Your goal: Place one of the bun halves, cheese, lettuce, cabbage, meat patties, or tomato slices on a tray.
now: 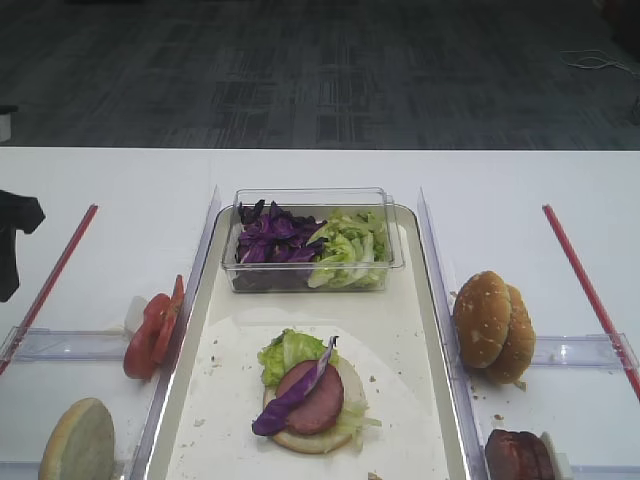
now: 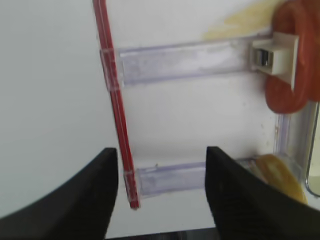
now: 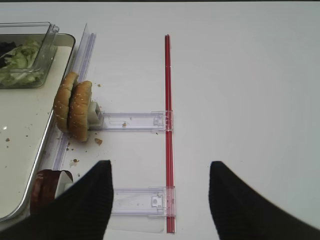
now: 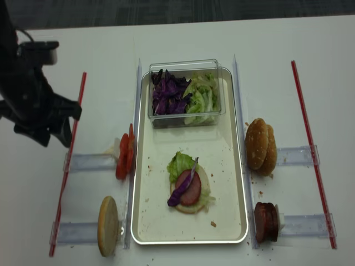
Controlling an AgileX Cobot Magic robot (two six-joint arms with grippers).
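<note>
The cream tray [image 4: 141, 221] lies lengthwise in the middle of the white bench [image 4: 183, 39]. At its far end sits a clear plastic box [image 1: 312, 240] with purple cabbage [image 1: 270, 238] on its left side and pale lettuce [image 1: 348, 248] on its right. Nearer the front of the tray a stack rests on a bun half [image 1: 312, 438]: lettuce leaves, a meat patty [image 1: 318, 398] and a cabbage strip [image 1: 300, 392] laid across the top.

Left of the tray, tomato slices [image 1: 152, 328] stand on edge against a clear holder, and another bun half [image 1: 78, 440] stands in front of them. Right of the tray two bun halves [image 1: 494, 326] lean together on edge, with meat patties [image 1: 520, 456] in the holder in front.

The left hand [image 2: 161, 195] hangs over the bench beside a red strip [image 2: 116, 105], fingers [image 2: 240, 200] spread apart and holding nothing. The right hand [image 3: 161, 200] hovers off the front of the bench's right side near the other red strip [image 3: 169, 130], fingers likewise apart and empty.
</note>
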